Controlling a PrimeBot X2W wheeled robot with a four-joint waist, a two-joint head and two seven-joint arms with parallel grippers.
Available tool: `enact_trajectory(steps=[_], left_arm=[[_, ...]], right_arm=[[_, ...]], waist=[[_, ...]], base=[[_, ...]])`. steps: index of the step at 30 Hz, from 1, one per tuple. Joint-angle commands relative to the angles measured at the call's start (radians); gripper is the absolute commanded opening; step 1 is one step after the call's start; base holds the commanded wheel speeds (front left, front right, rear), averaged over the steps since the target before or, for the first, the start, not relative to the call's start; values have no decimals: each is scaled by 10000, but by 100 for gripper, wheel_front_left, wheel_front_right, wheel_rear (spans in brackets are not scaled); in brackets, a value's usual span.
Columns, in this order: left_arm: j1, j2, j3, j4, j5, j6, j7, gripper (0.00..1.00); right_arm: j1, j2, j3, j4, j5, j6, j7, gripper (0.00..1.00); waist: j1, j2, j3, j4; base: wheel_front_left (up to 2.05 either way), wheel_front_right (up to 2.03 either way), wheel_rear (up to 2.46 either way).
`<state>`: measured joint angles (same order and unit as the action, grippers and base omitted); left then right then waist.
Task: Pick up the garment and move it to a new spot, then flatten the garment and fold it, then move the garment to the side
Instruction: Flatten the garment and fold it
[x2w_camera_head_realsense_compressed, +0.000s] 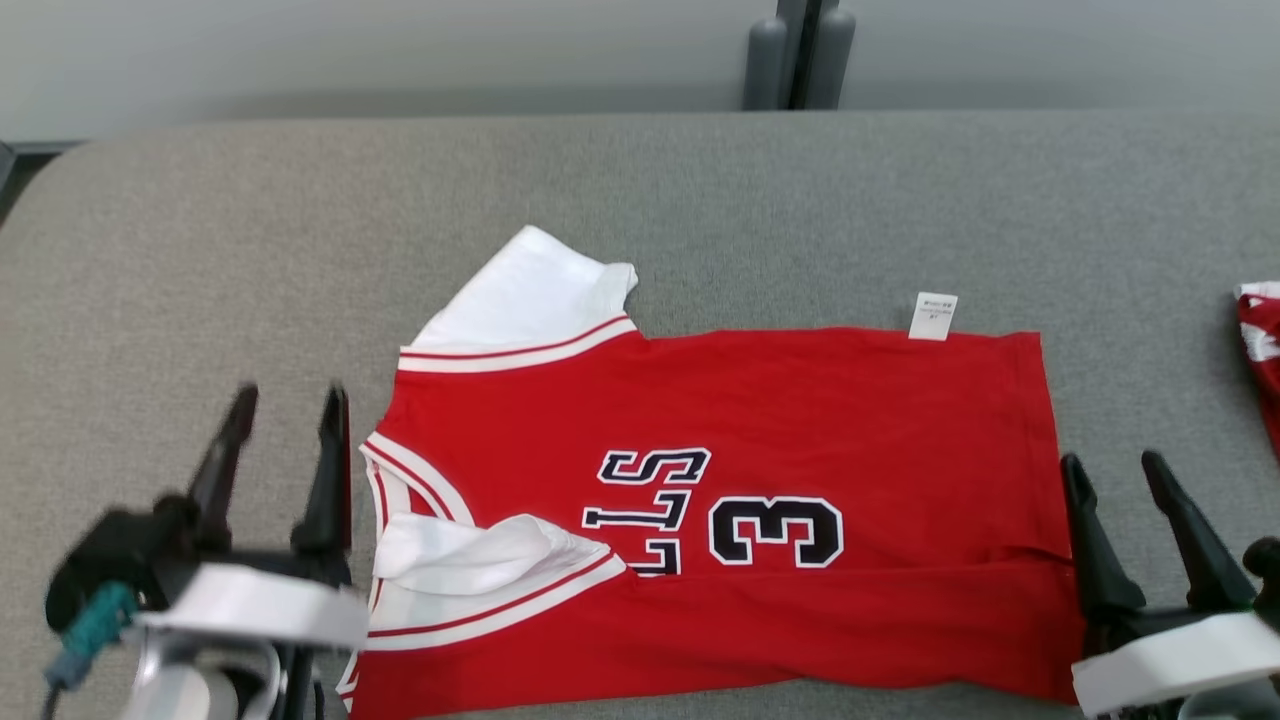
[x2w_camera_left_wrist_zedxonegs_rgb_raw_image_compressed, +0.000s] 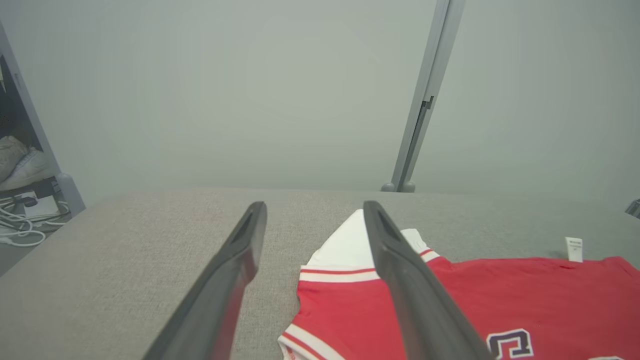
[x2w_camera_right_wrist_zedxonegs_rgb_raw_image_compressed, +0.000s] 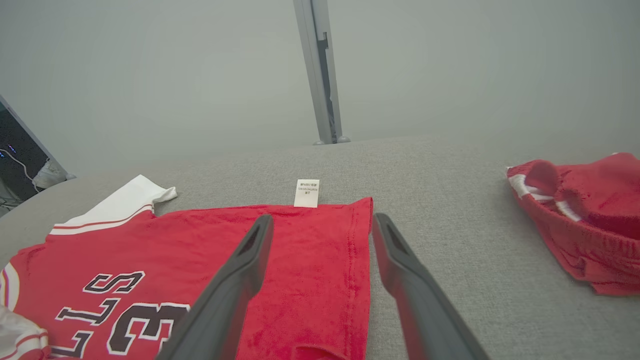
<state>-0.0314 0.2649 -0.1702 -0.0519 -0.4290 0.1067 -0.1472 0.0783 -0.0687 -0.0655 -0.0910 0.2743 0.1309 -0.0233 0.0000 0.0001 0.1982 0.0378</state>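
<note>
a grey fabric-covered table (x2w_camera_head_realsense_compressed: 200, 250) runs back to a pale wall. in the head view the red short-sleeved jersey with white sleeves and black lettering (x2w_camera_head_realsense_compressed: 820, 400) lies spread at the centre, collar toward 9 o'clock, hem toward 3. its far sleeve lies out at 11, and the near sleeve is tucked over the chest. the left gripper (x2w_camera_head_realsense_compressed: 290, 395) at 8 o'clock and the right gripper (x2w_camera_head_realsense_compressed: 1111, 462) at 4 flank it, fingers spread, holding nothing. placing and flattening look largely done. folding seems barely begun, and moving it aside remains. a crumpled red cloth (x2w_camera_head_realsense_compressed: 1258, 340) sits at 3.
</note>
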Motion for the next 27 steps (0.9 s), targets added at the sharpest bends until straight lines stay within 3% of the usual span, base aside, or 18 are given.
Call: enact_trajectory(steps=[1,9,18,27], left_arm=[[-819,89,48,-105,86,-149,-34,100],[-3835,488,-143,635,49,-888,558,100],[-6506,426,-582,3835,-1017,-2012,1964,100],[-7430,369,-1256,5914,-1609,-2330,2615,100]], right_arm=[[-344,-28,-19,-188,-26,-2,28,100],[-1438,-158,303,-431,-71,-2,-6,100],[-2422,-165,698,-29,38,-2,-292,100],[-2710,-225,706,289,110,-2,-446,100]], waist=[[0,-1,622,-33],[0,-1,2203,-420],[0,-1,3198,-970],[0,-1,3392,-1021]], base=[[0,0,0],[0,0,0],[0,0,0],[0,0,0]])
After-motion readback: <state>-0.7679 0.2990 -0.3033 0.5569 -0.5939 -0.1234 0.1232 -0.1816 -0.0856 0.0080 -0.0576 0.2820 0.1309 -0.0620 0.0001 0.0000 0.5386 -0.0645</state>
